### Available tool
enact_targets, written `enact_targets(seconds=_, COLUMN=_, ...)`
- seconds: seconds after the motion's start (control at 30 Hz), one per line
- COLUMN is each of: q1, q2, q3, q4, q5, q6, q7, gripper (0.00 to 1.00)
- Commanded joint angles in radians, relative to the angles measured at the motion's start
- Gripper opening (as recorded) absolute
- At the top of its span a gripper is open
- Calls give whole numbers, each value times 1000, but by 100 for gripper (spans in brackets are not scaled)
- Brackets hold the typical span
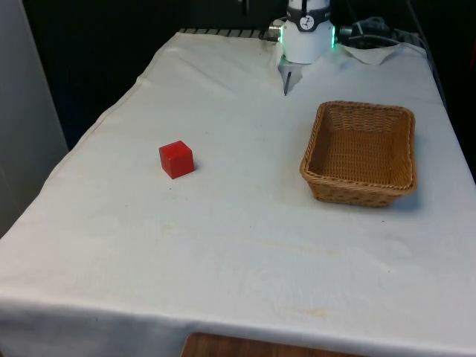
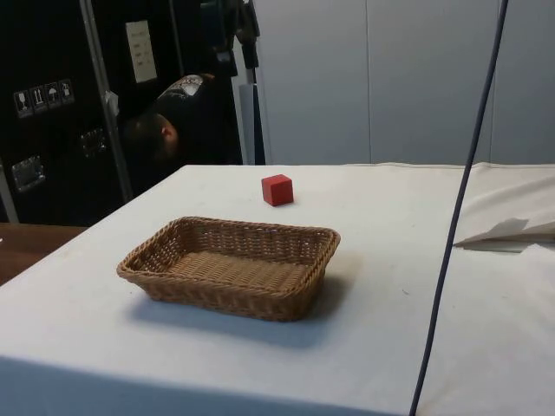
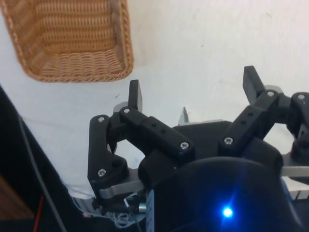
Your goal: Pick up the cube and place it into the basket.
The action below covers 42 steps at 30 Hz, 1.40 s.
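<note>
My claw [image 3: 193, 89] hangs with its two fingers [image 3: 136, 94] spread wide and nothing between them, only bare white cloth [image 1: 245, 245] beneath. The basket [image 3: 72, 67] lies just beside it; in the front view the basket [image 1: 361, 190] sits toward the right, with nothing in it, its woven rim low all round.

The cube [image 1: 176, 159] rests well apart from the basket, out toward the front view's left, flat on the cloth with open space on every side. From the side view the cube [image 2: 277, 190] stands beyond the basket [image 2: 230, 295].

I judge the cube to be light and stiff, a small red block with flat, square faces. It sits slightly turned, so I would rotate the claw to meet two opposite side faces squarely, at mid-height. Its surface looks smooth, so a corner grip could slip; a firm, centred squeeze should hold. The cloth may wrinkle if I come down too low.
</note>
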Motion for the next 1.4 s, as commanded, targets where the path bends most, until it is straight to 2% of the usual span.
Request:
enact_targets(seconds=0.0, q1=-2, q2=4, q3=-5, q4=-7, q5=-11, q6=17, q7=-3, gripper=100)
enact_targets(seconds=0.2, q1=-4, q2=23, q3=-17, q4=-27, q5=-29, q6=57, q7=-7, gripper=100)
enact_targets(seconds=0.23, q1=-4, q2=20, q3=-16, q4=-18, q5=-19, q6=35, q7=-8, gripper=100)
enact_targets(seconds=0.27, q1=-4, q2=25, q3=-18, q4=-31, q5=-31, q6=62, q7=-6, gripper=100)
enact_targets(seconds=0.5, q1=-3, q2=52, q3=-19, q4=-67, q5=-43, q6=121, q7=5, gripper=100)
enact_targets(seconds=0.57, q1=-4, q2=56, q3=-18, q4=-67, q5=-35, q6=117, q7=0, gripper=100)
enact_targets(seconds=0.8, q1=-5, q2=69, q3=-25, q4=-108, q5=-49, q6=204, q7=24, gripper=100)
enact_targets(seconds=0.83, q1=-5, q2=69, q3=-22, q4=-101, q5=-38, q6=181, q7=14, gripper=100)
enact_targets(seconds=0.87, q1=-5, q2=70, q3=-26, q4=-113, q5=-49, q6=214, q7=25, gripper=100)
enact_targets(seconds=1.0, q1=-8, q2=79, q3=-41, q4=-133, q5=-48, q6=267, q7=23, gripper=100)
enact_targets(seconds=1.1, q1=-8, q2=86, q3=-52, q4=-141, q5=-50, q6=293, q7=22, gripper=100)
enact_targets(seconds=1.13, q1=-7, q2=84, q3=-50, q4=-138, q5=-41, q6=279, q7=18, gripper=100)
enact_targets(seconds=1.37, q1=-11, q2=114, q3=-80, q4=-155, q5=-50, q6=362, q7=17, gripper=100)
